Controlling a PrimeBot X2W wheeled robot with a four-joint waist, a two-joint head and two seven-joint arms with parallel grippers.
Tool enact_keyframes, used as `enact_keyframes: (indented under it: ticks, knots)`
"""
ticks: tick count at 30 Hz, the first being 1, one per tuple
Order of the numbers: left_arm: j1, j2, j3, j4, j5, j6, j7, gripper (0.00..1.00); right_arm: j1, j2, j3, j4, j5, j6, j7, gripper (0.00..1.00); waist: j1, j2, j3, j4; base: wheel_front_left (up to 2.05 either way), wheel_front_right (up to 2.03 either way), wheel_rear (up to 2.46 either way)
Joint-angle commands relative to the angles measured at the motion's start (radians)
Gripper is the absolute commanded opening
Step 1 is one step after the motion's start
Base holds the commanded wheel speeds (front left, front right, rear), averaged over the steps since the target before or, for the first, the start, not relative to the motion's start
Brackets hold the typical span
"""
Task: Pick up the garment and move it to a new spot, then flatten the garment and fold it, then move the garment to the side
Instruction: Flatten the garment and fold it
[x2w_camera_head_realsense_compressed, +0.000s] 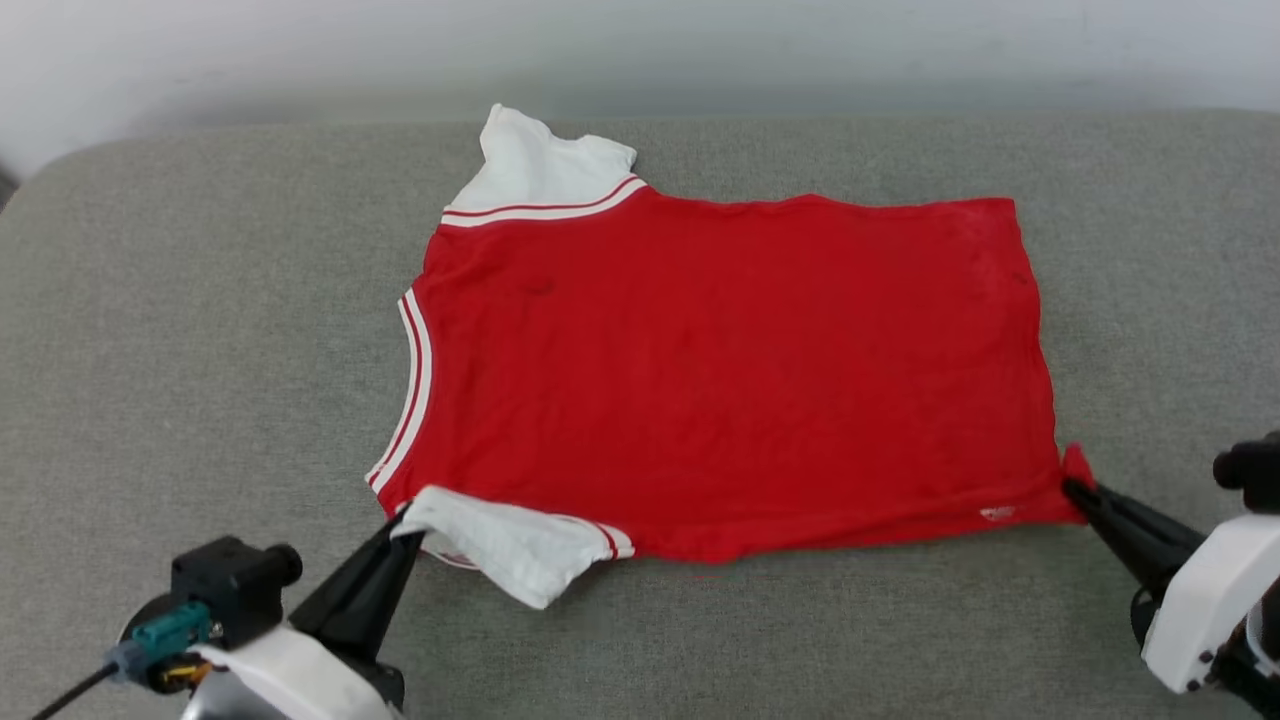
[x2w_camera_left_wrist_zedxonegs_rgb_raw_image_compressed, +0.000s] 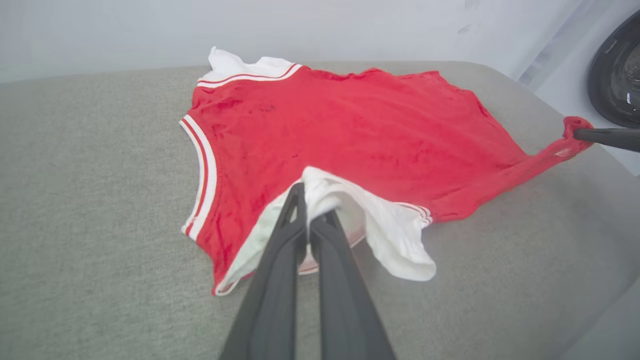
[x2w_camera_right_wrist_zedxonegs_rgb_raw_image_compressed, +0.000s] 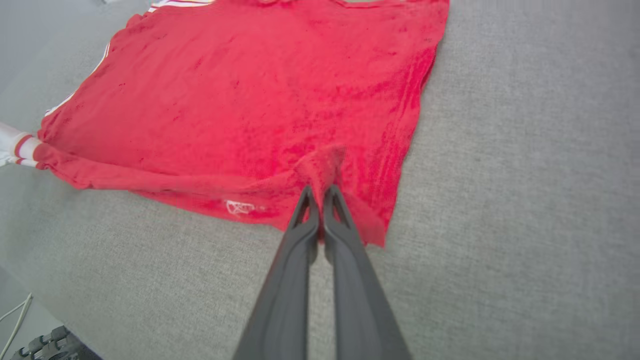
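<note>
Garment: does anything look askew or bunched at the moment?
The garment lies mostly flat, but its near white sleeve is crumpled, pinched by the left end effector, and its hem corner is drawn into a peak by the right end effector.

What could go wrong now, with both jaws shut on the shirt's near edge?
1. The left jaws pinch only the white sleeve, a thin fold that may slip out when lifted.
2. The right jaws hold just the hem corner; an uneven pull could wrinkle the flat garment.
</note>
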Motion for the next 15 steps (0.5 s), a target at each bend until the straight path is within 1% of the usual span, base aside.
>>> enact_keyframes:
  ticks: [1,6,9,15]
  knots:
    - [-0.042,-0.012,0.009,0.007,0.007,-0.004,-0.003,0.0,-0.032,0.007,-0.013,-0.009,-0.007,0.0,0.008,0.0,0.0,0.0,0.039,-0.002,0.0,0.0,0.0]
    - [-0.171,-0.04,0.015,0.065,0.028,-0.019,-0.01,0.0,-0.114,0.023,-0.034,-0.007,-0.032,0.0,0.024,0.0,0.0,0.0,0.122,-0.005,0.0,0.0,0.0]
    - [-0.241,-0.058,0.016,0.117,0.029,-0.036,-0.014,0.0,-0.16,0.03,-0.034,0.005,-0.04,0.0,0.033,0.0,0.0,0.0,0.164,-0.003,0.0,0.0,0.0]
    - [-0.354,-0.088,0.006,0.24,0.052,-0.059,-0.023,0.0,-0.234,0.036,-0.017,0.058,-0.081,-0.001,0.031,0.0,0.0,0.0,0.211,0.0,0.0,0.0,0.0]
